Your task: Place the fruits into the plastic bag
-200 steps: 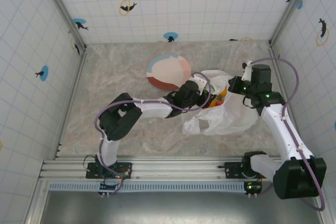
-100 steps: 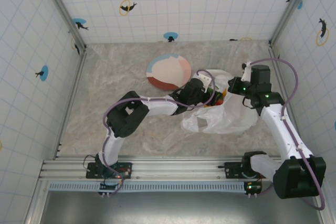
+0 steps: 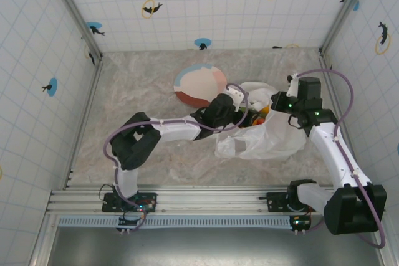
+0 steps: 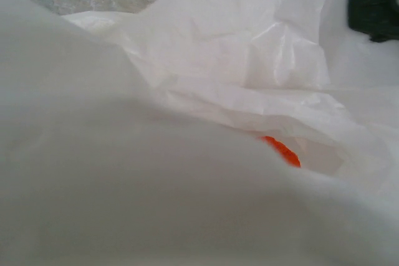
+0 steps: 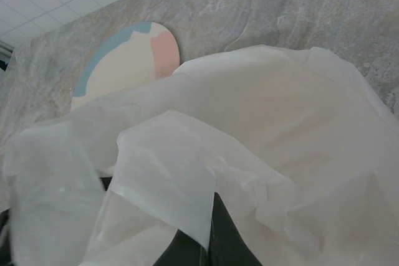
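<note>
The plastic bag (image 3: pixel 268 135) lies crumpled, white and translucent, right of the table's middle, with its mouth facing left. Several fruits (image 3: pixel 257 116) show orange, red and green inside that mouth. My left gripper (image 3: pixel 242 115) is at the mouth; bag film hides its fingers, so I cannot tell how the jaws stand. In the left wrist view the plastic bag (image 4: pixel 249 60) lies close to the lens, and a sliver of orange fruit (image 4: pixel 282 151) shows through a gap. My right gripper (image 3: pixel 278 101) holds up the bag's top edge. The right gripper (image 5: pixel 209 250) is shut on a fold of the plastic bag (image 5: pixel 299 123).
A round reddish-brown plate (image 3: pixel 199 84) with a pale centre lies just behind and to the left of the bag, also seen as the plate (image 5: pixel 124 60) in the right wrist view. Tiled walls close in the marbled table (image 3: pixel 143 91) on three sides.
The left arm pushed its gripper further into the bag's mouth, then drew back a little to the left. The right arm and the bag's held edge stayed where they were.
</note>
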